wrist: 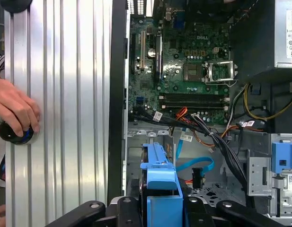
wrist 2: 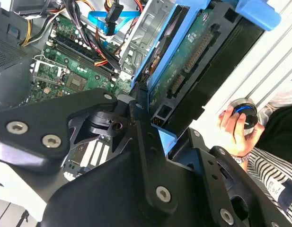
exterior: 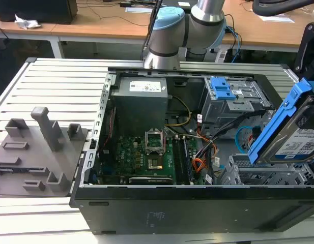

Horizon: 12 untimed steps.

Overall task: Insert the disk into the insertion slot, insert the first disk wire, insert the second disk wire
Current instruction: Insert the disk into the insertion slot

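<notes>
My gripper (wrist: 160,210) is shut on the disk (exterior: 294,134), a silver drive in a bright blue caddy. I hold it tilted above the case's corner at the exterior view's right. The second wrist view shows the black fingers (wrist 2: 136,118) clamped on the disk (wrist 2: 188,61), whose green circuit side faces the camera. Just below it sits the insertion slot (exterior: 263,175), a grey perforated cage. The first disk wire (wrist: 181,112), thin and orange-red, lies loose beside the motherboard. I cannot tell which cable is the second disk wire.
A taller grey box with a blue latch (exterior: 223,91) stands behind the cage. A light blue cable (wrist: 195,165) with a dark plug lies across the cage area. A person's hand (wrist: 15,111) rests on a knob on the slatted table. Grey fixtures (exterior: 39,147) stand at the exterior view's left.
</notes>
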Tool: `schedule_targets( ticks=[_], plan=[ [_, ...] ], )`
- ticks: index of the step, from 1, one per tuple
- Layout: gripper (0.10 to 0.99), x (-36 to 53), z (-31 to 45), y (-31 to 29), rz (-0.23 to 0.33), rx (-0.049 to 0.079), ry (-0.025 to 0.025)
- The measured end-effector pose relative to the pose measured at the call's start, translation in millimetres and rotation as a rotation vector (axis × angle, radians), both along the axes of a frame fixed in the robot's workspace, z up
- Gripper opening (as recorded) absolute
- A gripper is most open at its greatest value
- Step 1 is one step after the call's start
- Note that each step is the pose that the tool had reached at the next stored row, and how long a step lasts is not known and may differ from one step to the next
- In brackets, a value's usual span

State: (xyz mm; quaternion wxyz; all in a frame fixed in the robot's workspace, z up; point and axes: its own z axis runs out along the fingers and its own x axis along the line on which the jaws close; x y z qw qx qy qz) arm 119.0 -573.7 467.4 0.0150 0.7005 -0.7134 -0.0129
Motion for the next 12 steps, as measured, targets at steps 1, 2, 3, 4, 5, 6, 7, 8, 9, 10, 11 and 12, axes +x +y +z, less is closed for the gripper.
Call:
schedule_targets(
  ticks=[1,2,3,4,5,6,7,8,9,10,11,12],
  plan=[
    [0.365,0.0,-1.8,0.0,0.0,0.0,0.0],
    [0.365,0.0,-4.2,0.0,0.0,0.0,0.0],
    [0.365,0.0,-6.1,0.0,0.0,0.0,0.0],
    [0.365,0.0,-7.4,0.0,0.0,0.0,0.0],
    [0.365,0.0,-8.7,0.0,0.0,0.0,0.0],
    [0.365,0.0,-10.5,0.0,0.0,0.0,0.0],
    [0.365,0.0,-11.7,0.0,0.0,0.0,0.0],
    [0.365,0.0,-12.7,0.1,0.0,0.0,0.0],
    [0.365,0.0,-13.8,0.5,0.0,0.0,0.0],
    [0.365,0.0,-14.9,0.9,0.0,0.0,0.0],
    [0.365,-0.8,-17.0,2.6,0.0,0.0,0.0],
    [0.365,-2.6,-19.9,7.5,0.0,0.0,0.0]
  ],
)
